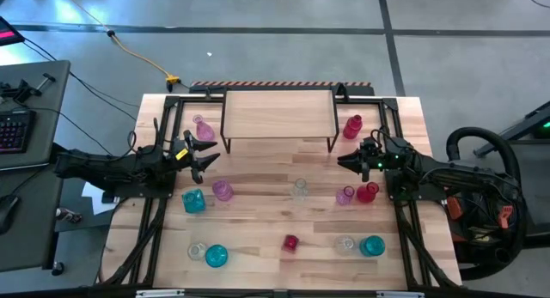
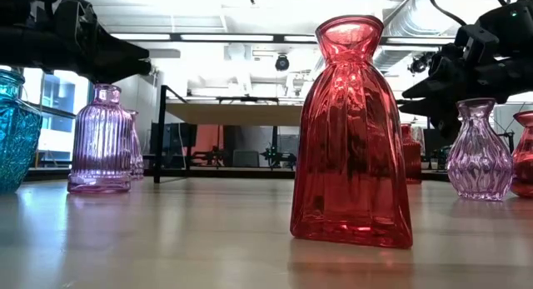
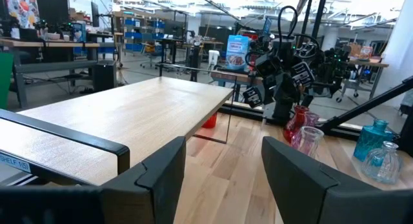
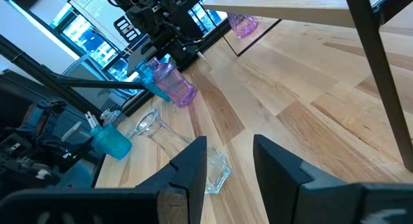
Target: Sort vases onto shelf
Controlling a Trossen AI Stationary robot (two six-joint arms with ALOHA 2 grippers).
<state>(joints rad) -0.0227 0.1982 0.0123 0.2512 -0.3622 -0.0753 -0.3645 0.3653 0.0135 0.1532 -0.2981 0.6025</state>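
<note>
Both arms hover over the large wooden tabletop (image 1: 258, 246), neither carrying anything. The left gripper (image 1: 203, 155) sits near the left end of the small raised shelf with the light wood top and thin black wire legs (image 1: 279, 113), fingers spread apart with only air between them; its wrist view looks across the bare shelf top, so nothing has been sorted onto it yet. The right gripper (image 1: 346, 161) hangs off the shelf's right front corner, fingers parted by a narrower gap, also empty. The vases all stand on the tabletop: a pink ribbed glass vase (image 1: 204, 129) just left of the shelf, a red glass vase (image 1: 352, 126) just right of it, a purple ribbed vase (image 1: 223, 191) and a teal vase (image 1: 193, 201) in front of the left gripper, a clear vase (image 1: 299, 190) mid-table, a small pink vase (image 1: 345, 196) and a red round vase (image 1: 368, 192) near the right gripper, and others along the front edge. Judgement: each arm is staged on its own side, jaws apart, to take the nearest vase; task at the start.
</note>
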